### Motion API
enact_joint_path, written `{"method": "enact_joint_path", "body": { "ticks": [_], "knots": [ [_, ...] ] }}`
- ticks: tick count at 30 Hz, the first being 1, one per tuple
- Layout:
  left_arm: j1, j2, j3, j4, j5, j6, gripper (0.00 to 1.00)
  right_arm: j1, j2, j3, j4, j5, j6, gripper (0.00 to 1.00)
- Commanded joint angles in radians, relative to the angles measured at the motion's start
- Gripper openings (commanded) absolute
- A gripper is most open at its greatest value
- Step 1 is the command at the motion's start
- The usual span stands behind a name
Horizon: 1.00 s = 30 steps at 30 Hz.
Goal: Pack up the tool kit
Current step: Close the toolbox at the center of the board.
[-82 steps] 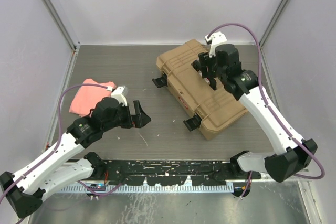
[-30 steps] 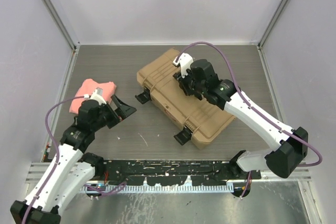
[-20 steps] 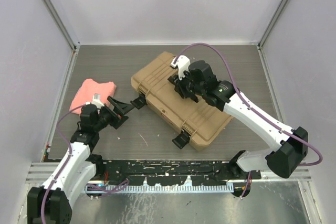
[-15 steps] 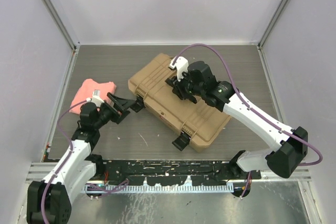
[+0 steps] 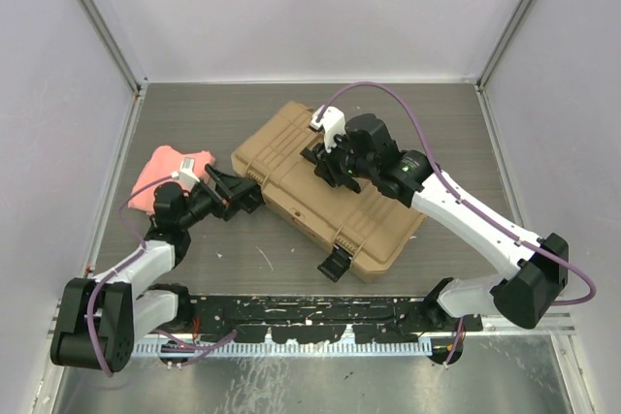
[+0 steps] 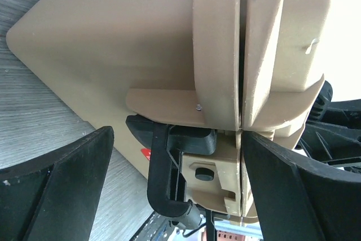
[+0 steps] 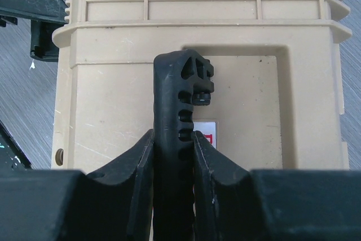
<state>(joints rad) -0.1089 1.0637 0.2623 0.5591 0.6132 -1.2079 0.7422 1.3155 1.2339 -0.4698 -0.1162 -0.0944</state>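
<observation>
Table (image 5: 194, 113) — handle (image 7: 179, 83) of tan case (image 5: 281, 141) clamped in right pincer (image 7: 174, 145).

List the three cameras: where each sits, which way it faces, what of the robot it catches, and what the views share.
Top external: above and behind the bases, looking down on the table; left arm, right arm, tan case and pink cloth show.
Left wrist: low beside the table, facing the case's side seam and black latch; the open left gripper frames it.
Right wrist: above the lid, looking down; the right gripper is shut on the black handle.
Shared: all three see the case.
</observation>
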Motion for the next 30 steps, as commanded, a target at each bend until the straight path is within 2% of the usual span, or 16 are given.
{"method": "enact_joint_path", "body": {
  "ticks": [1, 11, 24, 30],
  "knots": [
    [-0.002, 0.033, 0.010, 0.172, 0.018, 0.004, 0.98, 0.046, 0.000, 0.006, 0.030, -0.143, 0.061, 0.24],
    [0.000, 0.040, -0.006, 0.263, 0.087, 0.045, 0.98, 0.045, -0.001, 0.015, 0.041, -0.092, 0.094, 0.25],
    [0.050, 0.198, 0.003, 0.475, 0.226, 0.059, 0.98, 0.045, -0.033, 0.012, 0.148, -0.024, 0.225, 0.25],
    [0.061, 0.246, -0.010, 0.505, 0.244, 0.096, 0.98, 0.045, -0.033, 0.014, 0.150, -0.023, 0.234, 0.25]
  ]
}}
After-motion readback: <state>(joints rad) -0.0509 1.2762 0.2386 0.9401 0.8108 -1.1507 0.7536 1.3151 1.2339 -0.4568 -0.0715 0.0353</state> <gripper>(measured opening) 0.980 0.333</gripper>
